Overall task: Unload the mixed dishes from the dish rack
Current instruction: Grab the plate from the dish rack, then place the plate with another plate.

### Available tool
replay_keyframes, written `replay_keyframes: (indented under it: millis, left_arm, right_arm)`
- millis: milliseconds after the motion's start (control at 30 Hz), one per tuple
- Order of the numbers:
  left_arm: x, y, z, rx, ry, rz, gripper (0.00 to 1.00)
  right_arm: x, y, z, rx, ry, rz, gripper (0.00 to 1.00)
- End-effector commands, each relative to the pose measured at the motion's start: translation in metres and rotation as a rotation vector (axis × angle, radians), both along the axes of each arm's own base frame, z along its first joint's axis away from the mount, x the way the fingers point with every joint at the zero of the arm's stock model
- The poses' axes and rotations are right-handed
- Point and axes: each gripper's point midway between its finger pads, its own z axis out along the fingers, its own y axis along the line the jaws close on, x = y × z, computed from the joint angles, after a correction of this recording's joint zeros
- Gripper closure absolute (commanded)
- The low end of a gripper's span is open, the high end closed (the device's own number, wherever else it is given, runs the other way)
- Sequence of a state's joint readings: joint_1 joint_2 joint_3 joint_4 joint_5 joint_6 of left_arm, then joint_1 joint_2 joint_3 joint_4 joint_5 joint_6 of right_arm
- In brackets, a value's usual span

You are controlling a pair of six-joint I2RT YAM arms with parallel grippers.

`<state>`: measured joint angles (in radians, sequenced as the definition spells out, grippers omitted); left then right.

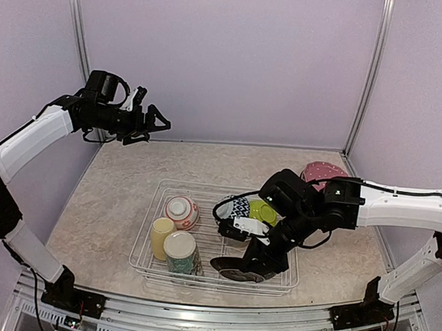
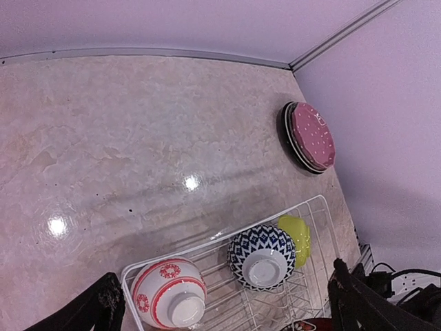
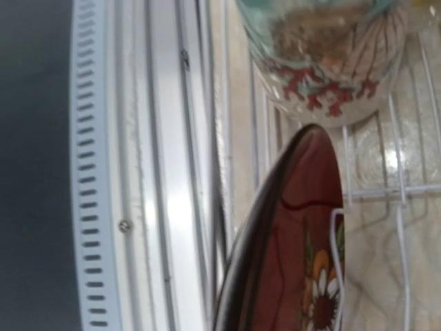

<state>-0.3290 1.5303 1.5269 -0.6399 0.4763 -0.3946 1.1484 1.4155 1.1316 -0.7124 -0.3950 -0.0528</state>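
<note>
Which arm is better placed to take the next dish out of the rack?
Right. The right fingers are down at the dish rack's near edge, shut on the maroon plate; the left fingers hang open, raised far back on the left.

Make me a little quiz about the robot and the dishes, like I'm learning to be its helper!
1. True or false: the left gripper is down inside the dish rack.
2. Which one sits right beside the lime-green bowl? A the pale yellow mug, B the black-and-white bowl, C the tall floral cup.
3. Which gripper is closed on the red floral plate at the rack's near edge?

Key: 1 false, it is open and raised high, away from the rack. 2 B. 3 the right gripper.
</note>
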Motion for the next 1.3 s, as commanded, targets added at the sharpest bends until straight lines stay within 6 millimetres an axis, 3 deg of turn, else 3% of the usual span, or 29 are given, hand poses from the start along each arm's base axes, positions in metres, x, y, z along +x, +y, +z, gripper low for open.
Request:
replay_keyframes:
  millis: [0, 233, 600, 833, 967, 1133, 1267]
  left_arm:
    - [-0.003, 0.004, 0.012, 0.014, -0.038, 0.008, 0.01]
    - [-0.002, 0.006, 0.014, 0.013, -0.044, 0.016, 0.01]
    - [-0.002, 0.007, 0.014, 0.017, -0.045, 0.021, 0.01]
    - [-0.002, 0.007, 0.014, 0.019, -0.048, 0.020, 0.01]
    - [-0.001, 0.008, 0.017, 0.008, -0.042, 0.028, 0.01]
    - [-0.001, 0.010, 0.039, -0.115, -0.006, 0.063, 0.01]
    - [-0.003, 0.022, 0.060, -0.317, 0.056, 0.089, 0.01]
  right_arm:
    - [-0.004, 0.010, 0.046, 0.155, -0.016, 0.011, 1.00]
    - [-0.006, 0.015, 0.082, 0.284, -0.016, 0.033, 1.00]
    - [0.020, 0.021, 0.143, 0.500, -0.138, -0.013, 1.00]
    - [0.073, 0.008, 0.176, 0.618, -0.397, -0.235, 1.00]
    - [0.106, -0.004, 0.178, 0.594, -0.467, -0.384, 1.00]
    - [0.162, -0.050, 0.176, 0.528, -0.548, -0.707, 1.00]
    - [0.188, -0.089, 0.183, 0.520, -0.586, -0.894, 1.00]
